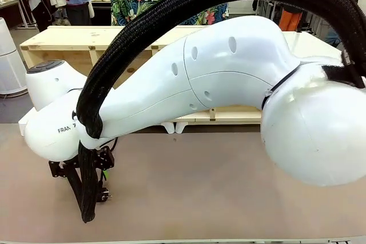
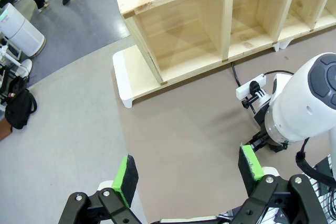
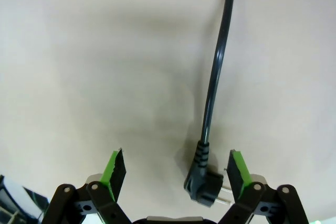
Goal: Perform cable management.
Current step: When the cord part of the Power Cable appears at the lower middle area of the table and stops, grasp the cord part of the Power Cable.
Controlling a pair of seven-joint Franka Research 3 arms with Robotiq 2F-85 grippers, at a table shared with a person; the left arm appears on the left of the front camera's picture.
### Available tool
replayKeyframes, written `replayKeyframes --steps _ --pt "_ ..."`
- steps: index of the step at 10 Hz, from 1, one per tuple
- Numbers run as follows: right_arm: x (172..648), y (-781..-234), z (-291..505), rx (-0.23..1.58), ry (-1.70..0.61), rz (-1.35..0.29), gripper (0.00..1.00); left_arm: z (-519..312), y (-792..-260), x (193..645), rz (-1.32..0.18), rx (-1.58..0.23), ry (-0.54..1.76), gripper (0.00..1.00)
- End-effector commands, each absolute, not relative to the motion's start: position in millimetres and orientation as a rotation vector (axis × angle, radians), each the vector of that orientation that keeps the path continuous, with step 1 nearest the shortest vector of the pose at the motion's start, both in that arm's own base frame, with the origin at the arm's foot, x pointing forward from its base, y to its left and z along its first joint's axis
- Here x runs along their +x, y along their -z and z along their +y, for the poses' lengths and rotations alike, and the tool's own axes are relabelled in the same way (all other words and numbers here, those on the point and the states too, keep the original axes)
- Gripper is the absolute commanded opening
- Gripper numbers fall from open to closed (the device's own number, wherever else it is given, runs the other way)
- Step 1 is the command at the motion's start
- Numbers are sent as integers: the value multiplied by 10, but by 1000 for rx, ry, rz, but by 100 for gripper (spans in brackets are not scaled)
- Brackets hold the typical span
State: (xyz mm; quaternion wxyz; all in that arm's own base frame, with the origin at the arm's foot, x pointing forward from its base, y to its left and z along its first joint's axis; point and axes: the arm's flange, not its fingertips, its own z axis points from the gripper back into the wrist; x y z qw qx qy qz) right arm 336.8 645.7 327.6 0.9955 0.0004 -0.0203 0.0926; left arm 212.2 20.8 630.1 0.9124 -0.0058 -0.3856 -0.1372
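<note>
the cable (image 3: 216,72) ends in its plug (image 3: 205,184) at five o'clock between the released right jaws; left jaws gape empty.

The right arm (image 1: 229,67) is glossy white, built of rounded, bulging shells with a thin seam between them and small oval recesses (image 1: 231,44) along the side. Grey lettering (image 1: 64,130) beginning "FRAN" sits on one joint, and a dark grey round cap (image 1: 46,66) tops another. A thick black braided hose (image 1: 171,10) runs along it, tied on by a black strap (image 1: 343,74). The right gripper (image 3: 177,169) and the left gripper (image 2: 189,174) are matt black linkages with silver screws (image 2: 78,197) at the pivots and bright green pads (image 2: 125,174) on the fingers. Each pad is a flat wedge with a black backing.
</note>
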Motion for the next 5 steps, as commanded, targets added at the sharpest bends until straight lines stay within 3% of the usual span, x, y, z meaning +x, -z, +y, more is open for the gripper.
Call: replayKeyframes --steps 1,5 --pt "3356 -3112 6428 -1 -159 -119 100 221 -6300 2122 -795 -15 278 100" --pt "3320 -2996 6345 59 -118 -121 100 221 -6300 2122 -795 -15 278 100"
